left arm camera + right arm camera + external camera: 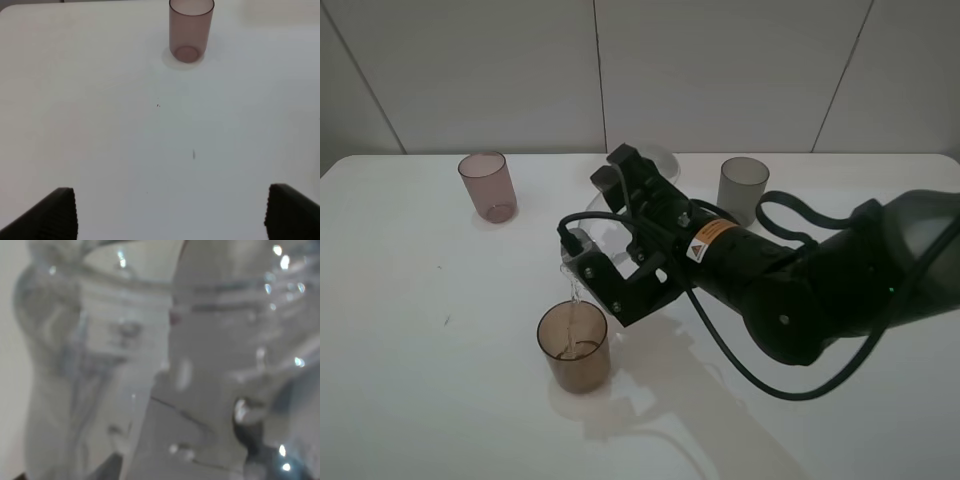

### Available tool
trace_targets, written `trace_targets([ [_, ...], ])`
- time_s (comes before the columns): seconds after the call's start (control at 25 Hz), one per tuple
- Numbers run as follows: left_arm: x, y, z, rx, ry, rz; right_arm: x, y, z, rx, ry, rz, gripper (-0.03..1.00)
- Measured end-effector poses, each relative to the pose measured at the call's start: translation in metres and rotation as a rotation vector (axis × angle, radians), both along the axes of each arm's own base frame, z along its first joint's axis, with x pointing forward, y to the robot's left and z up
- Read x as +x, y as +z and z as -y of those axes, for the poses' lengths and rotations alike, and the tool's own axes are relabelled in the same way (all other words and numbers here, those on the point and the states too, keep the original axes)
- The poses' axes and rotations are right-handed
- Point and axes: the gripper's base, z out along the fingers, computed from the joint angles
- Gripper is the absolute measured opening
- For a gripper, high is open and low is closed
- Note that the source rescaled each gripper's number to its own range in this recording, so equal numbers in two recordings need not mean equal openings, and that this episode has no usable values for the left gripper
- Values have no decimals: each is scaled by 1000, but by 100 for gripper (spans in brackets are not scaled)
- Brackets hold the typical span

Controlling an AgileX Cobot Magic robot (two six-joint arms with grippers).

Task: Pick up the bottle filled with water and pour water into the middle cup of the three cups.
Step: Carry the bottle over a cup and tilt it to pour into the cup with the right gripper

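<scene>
While the bottle [592, 235] lies tipped on its side in the right gripper [632, 240], a thin stream runs from its neck into the middle cup [574, 348], the brown one standing nearest the front edge of the table [420, 330]. I find the right jaws clamped on the bottle's body; the right wrist view shows only clear plastic pressed close to the lens. The left gripper [170, 215] is parked with its fingers spread wide and nothing between them, facing the pinkish cup [189, 30]. That cup and the grey cup [743, 188] stand well apart from the pour.

Assessment: pouring is under way, and only a little water shows in the bottom of the brown cup.

The stream appears to enter close to the cup's far wall, not its centre. I would hold the tilt steady, bring the neck slightly further over the cup's mouth, and deepen the angle only gradually. A sudden roll risks a surge over the rim or a knock against the light tumbler.
</scene>
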Motion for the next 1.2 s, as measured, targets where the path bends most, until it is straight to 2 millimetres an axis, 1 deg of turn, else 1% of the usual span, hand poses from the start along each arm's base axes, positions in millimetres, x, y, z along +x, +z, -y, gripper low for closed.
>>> trace_targets([
  [1.2,0,0,0,0,0,0,-5,5,-6,-73,66,133,0],
])
